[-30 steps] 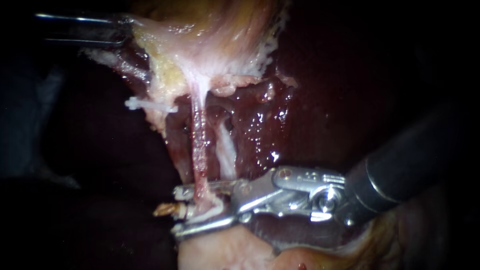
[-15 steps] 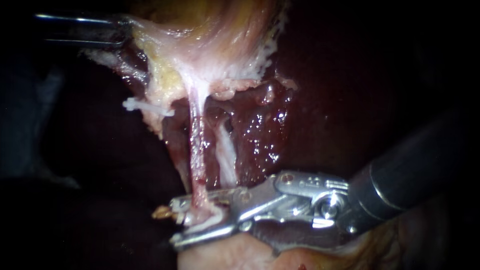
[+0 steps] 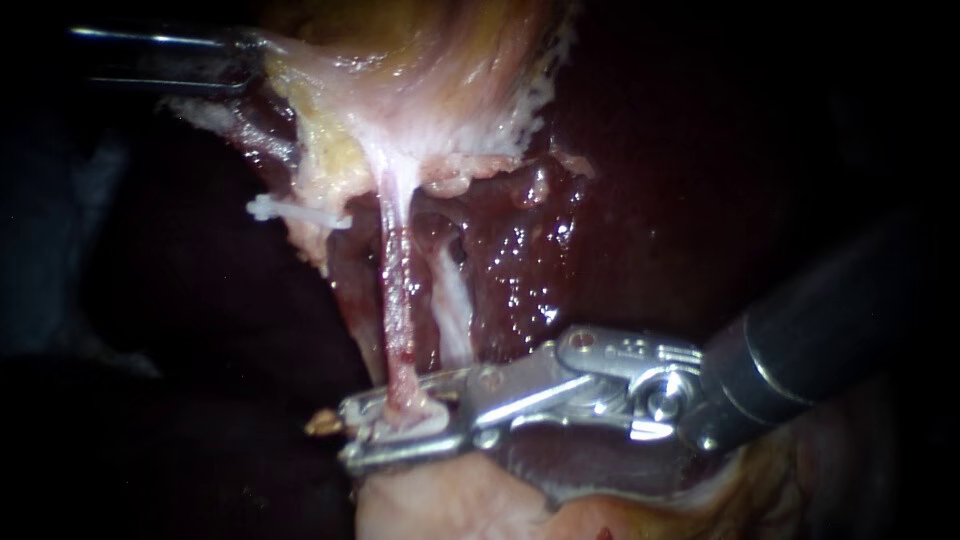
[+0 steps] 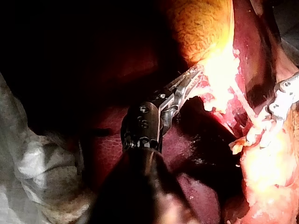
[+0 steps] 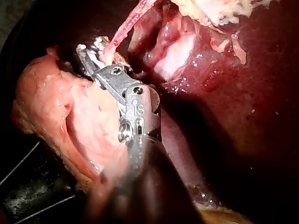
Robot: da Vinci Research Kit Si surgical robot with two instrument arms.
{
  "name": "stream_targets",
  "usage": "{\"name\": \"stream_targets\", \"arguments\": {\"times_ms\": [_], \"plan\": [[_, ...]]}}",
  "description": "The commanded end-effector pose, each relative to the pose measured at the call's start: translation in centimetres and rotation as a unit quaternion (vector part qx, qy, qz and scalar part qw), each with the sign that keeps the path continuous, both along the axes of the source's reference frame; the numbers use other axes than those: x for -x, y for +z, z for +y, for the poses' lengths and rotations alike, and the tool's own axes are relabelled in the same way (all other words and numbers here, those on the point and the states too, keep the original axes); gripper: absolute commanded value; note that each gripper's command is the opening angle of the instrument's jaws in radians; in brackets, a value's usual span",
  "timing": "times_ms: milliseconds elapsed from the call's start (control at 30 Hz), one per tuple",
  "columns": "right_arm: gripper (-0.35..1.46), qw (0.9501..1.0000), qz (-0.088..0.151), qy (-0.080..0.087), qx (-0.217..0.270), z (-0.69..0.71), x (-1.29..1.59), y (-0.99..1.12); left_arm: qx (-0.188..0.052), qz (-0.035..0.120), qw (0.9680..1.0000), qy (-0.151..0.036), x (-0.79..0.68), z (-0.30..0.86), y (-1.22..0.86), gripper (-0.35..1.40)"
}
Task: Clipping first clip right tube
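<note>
— What is the work lying on?
— The liver [image 3: 610, 200], dark red and wet, with glints across it. Past its edge the room falls to black. In the left wrist view a crumpled grey sheet [image 4: 37, 163] lies beside the left instrument's shaft.
— And the tube?
— The reddish tube [image 3: 397, 290] runs taut from the gallbladder [image 3: 420, 80] down over the liver. The right instrument [image 3: 352, 435] has its claw open around the tube's lower end, one jaw on either side, with something white pressed in beside the tube.
— Anything near that tube?
— A pale tube [image 3: 452, 310] lies just beside it and disappears behind the claw. A pink mass [image 3: 440, 500] lies below the tube's lower end.
— The left instrument [image 3: 245, 60]?
— Well apart from the tube, its claw closed on the gallbladder's edge.
</note>
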State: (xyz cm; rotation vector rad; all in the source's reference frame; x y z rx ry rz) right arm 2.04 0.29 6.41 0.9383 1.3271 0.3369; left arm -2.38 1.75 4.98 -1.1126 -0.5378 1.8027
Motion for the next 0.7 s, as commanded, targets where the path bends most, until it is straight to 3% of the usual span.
{"name": "stream_targets", "arguments": {"times_ms": [33, 433, 533, 600, 700], "plan": [[0.01, 1.0, -0.002, 0.001, -0.002, 0.01, 0.0, 0.0, 0.0, 0.0, 1.0, 0.0, 0.0, 0.0, 0.0, -0.35], [-0.22, 0.9998, -0.013, 0.002, -0.018, 0.05, 0.01, 0.03, 0.0, 0.0, 1.0, 0.0, 0.0, 0.0, 0.0, -0.35], [-0.35, 0.9984, -0.026, 0.001, -0.05, 0.06, 0.03, 0.04, 0.0, 0.0, 1.0, 0.0, 0.0, 0.0, 0.0, -0.35], [-0.35, 0.9965, -0.037, 0.0, -0.075, 0.06, 0.05, 0.05, 0.0, 0.0, 1.0, 0.0, 0.0, 0.0, 0.0, -0.35], [-0.35, 0.9965, -0.038, 0.002, -0.074, 0.06, 0.07, 0.04, 0.0, 0.0, 1.0, 0.0, 0.0, 0.0, 0.0, -0.35]]}}
